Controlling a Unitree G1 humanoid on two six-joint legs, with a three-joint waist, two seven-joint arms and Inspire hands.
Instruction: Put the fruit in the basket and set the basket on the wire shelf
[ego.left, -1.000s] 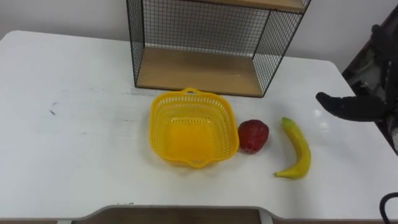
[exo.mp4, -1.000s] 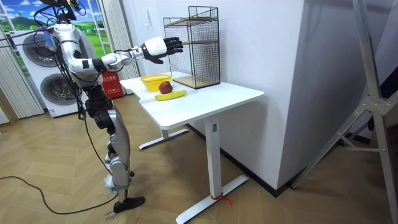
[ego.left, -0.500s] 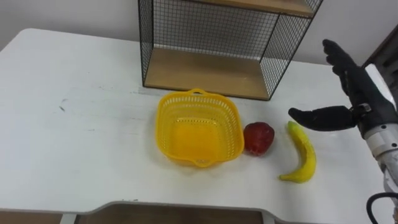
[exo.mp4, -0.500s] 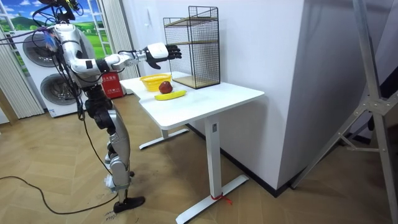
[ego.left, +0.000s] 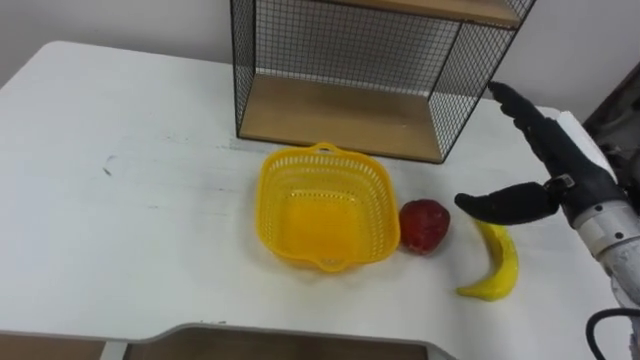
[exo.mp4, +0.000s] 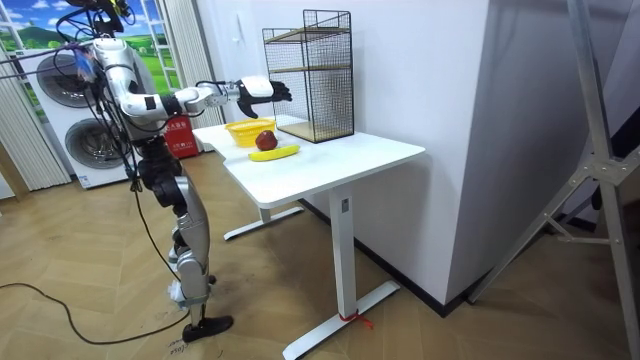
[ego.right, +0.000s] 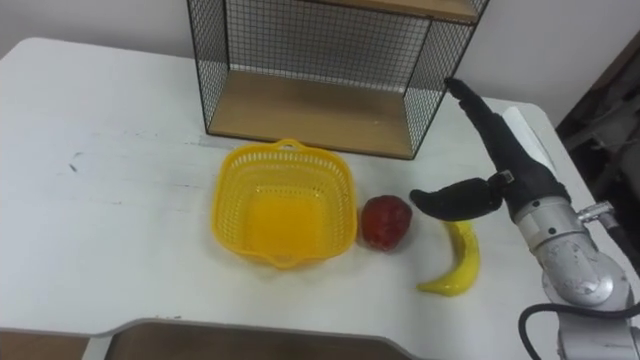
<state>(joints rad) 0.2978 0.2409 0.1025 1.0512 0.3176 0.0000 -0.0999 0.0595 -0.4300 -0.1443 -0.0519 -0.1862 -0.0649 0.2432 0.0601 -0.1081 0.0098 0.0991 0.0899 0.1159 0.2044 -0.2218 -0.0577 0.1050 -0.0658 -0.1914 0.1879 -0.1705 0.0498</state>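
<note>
A yellow slotted plastic basket (ego.left: 272, 195) stands upright near the table's middle. Behind it, at the far edge, is the black wire shelf (ego.left: 340, 112) with wooden boards. A red apple (ego.left: 424, 225) sits just beside the basket's right side. A curved banana (ego.left: 497, 268) lies further right.

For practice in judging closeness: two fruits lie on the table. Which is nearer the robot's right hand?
The banana: the open right hand has its thumb right at its far end, while the red fruit lies further left, beside the yellow basket.

A white table (ego.left: 100, 250) stands before washing machines (exo.mp4: 90, 160).
</note>
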